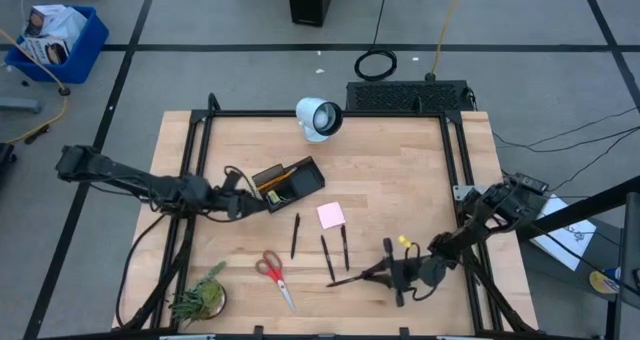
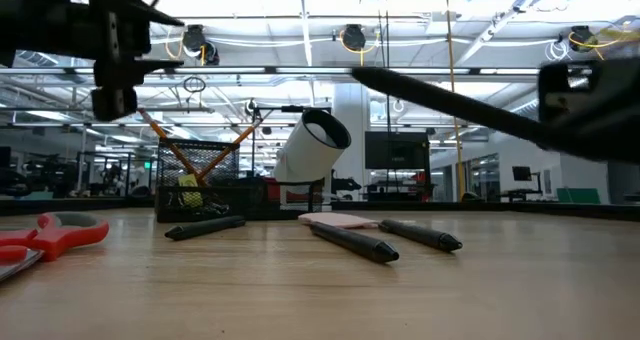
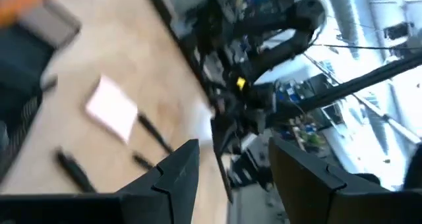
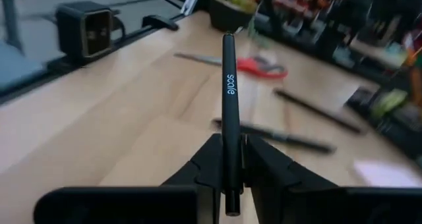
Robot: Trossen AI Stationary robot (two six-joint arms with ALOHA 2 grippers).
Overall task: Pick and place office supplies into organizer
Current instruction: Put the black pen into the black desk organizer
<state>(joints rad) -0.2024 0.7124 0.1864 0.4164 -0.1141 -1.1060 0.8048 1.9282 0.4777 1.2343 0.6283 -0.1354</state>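
As pencils (image 1: 268,183) cross, the organizer (image 1: 290,182) holds them.

Blk arms, yellow tag by right pincer (image 1: 385,272).

The scissors (image 2: 55,235) run off the low view's edge — the organizer's (image 2: 205,185) pencils sit farther back but are easy to identify.

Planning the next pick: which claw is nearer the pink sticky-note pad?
Right, but only slightly. The left claw sits beside the organizer, just across from the pink sticky-note pad. The right claw, clamping a black pen, is toward the table's near edge.
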